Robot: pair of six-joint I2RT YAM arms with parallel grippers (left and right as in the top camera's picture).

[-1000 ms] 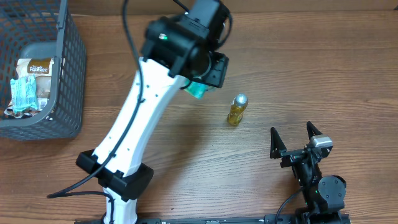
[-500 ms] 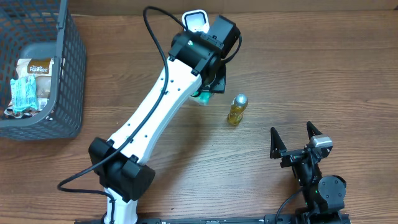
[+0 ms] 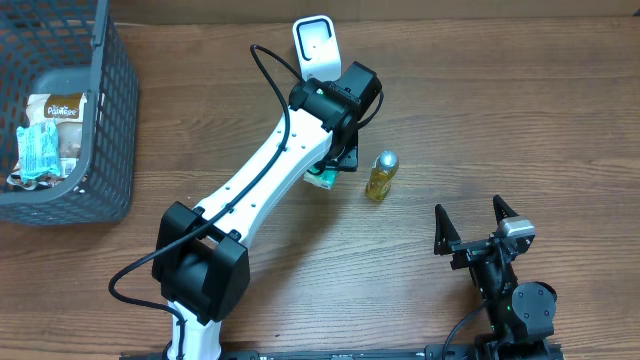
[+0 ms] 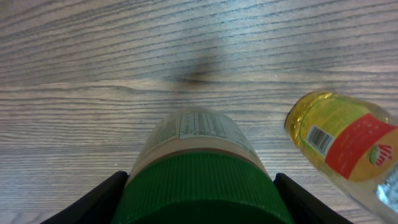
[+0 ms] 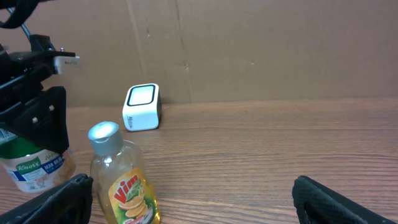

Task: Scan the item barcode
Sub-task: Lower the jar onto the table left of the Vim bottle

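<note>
Surface [image 3: 520,110] open right of the yellow bottle [image 3: 380,176]. Obstacles: jar [image 4: 199,149] just left of it, white scanner [image 3: 315,45] beyond, basket [image 3: 118,100] at far left.

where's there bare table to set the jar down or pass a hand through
Bare wood right of the scanner and yellow bottle, beyond the right end effector; also between the basket and the left arm. Crowded: the jar, held by the left end effector, is close beside the bottle, near the scanner.
</note>
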